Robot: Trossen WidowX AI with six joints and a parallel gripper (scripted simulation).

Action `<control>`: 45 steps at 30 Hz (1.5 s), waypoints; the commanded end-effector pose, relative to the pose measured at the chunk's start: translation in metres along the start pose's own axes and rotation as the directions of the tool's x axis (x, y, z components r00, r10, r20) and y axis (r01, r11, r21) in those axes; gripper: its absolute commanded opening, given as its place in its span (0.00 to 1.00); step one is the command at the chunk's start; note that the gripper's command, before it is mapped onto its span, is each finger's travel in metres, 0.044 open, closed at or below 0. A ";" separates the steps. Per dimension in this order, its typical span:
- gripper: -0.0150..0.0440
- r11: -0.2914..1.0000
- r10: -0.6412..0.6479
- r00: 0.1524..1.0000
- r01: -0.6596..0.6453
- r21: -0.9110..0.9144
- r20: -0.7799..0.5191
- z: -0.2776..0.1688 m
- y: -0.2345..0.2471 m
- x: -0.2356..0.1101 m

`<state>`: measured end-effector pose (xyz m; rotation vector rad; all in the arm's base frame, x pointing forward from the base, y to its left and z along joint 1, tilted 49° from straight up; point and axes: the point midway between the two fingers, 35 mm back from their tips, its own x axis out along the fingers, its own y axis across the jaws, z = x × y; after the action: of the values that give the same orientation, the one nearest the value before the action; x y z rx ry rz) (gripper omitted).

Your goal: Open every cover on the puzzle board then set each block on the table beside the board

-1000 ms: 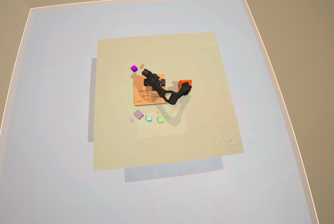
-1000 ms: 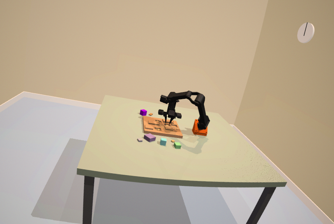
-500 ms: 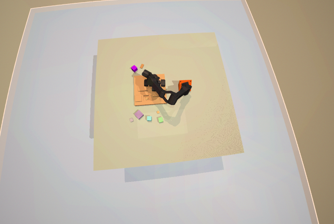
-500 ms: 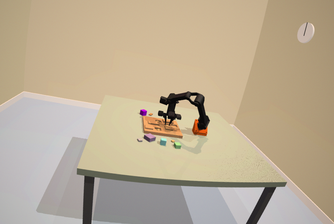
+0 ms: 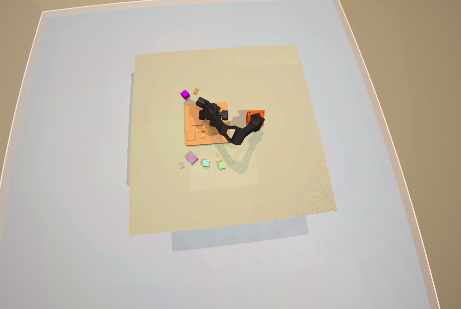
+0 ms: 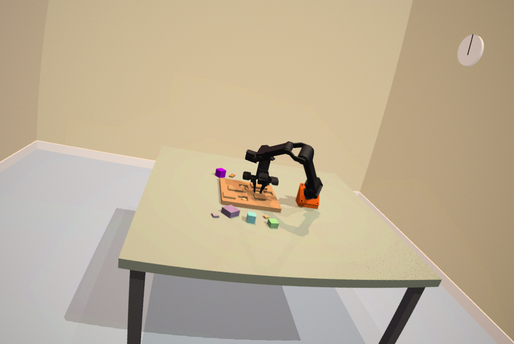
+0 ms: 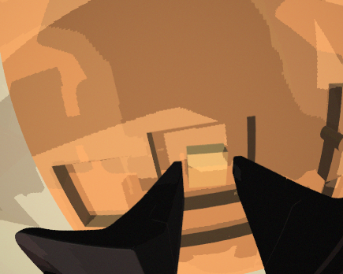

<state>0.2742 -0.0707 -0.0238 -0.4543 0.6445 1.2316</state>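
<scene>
The orange puzzle board point(image 5: 208, 142) point(image 6: 269, 206) point(image 7: 162, 33) lies mid-table. My gripper point(image 6: 258, 188) point(image 7: 208, 167) is low over the board, fingers pointing down. In the wrist view its two fingertips stand open on either side of a small orange block point(image 7: 207, 172), which sits in an uncovered well, with a narrow gap on each side. A second small orange block point(image 5: 201, 135) sits in another open well. A cover's pin point(image 7: 335, 138) shows to the right.
On the table in front of the board lie a lilac block point(image 5: 191, 157) point(image 6: 230, 210), a cyan cube point(image 5: 205, 163) point(image 6: 251, 217), a green cube point(image 5: 221, 164) point(image 6: 272, 222) and small pink and orange pieces. A magenta cube point(image 5: 185, 93) point(image 6: 220, 172) lies behind it. The arm's orange base point(image 5: 256, 114) point(image 6: 307, 199) is to the right.
</scene>
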 end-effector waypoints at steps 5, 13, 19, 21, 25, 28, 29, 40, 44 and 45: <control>0.41 1.000 0.000 1.000 0.000 -0.001 0.000 0.000 0.000 0.000; 0.39 1.000 0.000 1.000 0.000 -0.001 0.000 0.000 0.000 -0.002; 0.39 1.000 0.000 1.000 0.000 0.000 -0.001 0.000 -0.001 -0.010; 0.39 1.000 0.000 1.000 0.000 0.001 -0.001 -0.001 -0.001 -0.012; 0.39 1.000 -0.001 1.000 0.001 0.001 -0.001 -0.001 -0.001 -0.017; 0.39 1.000 -0.001 1.000 0.001 0.002 -0.001 -0.001 -0.001 -0.021; 0.39 1.000 -0.001 1.000 0.001 0.002 -0.001 -0.001 -0.001 -0.023; 0.39 1.000 -0.001 1.000 0.001 0.003 0.001 -0.001 0.000 -0.037; 0.39 1.000 -0.001 1.000 0.001 0.004 0.001 -0.001 0.001 -0.042; 0.39 1.000 -0.001 1.000 0.001 0.004 0.002 -0.001 0.001 -0.043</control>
<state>0.2656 -0.0990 0.0025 -0.4438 0.6440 1.2277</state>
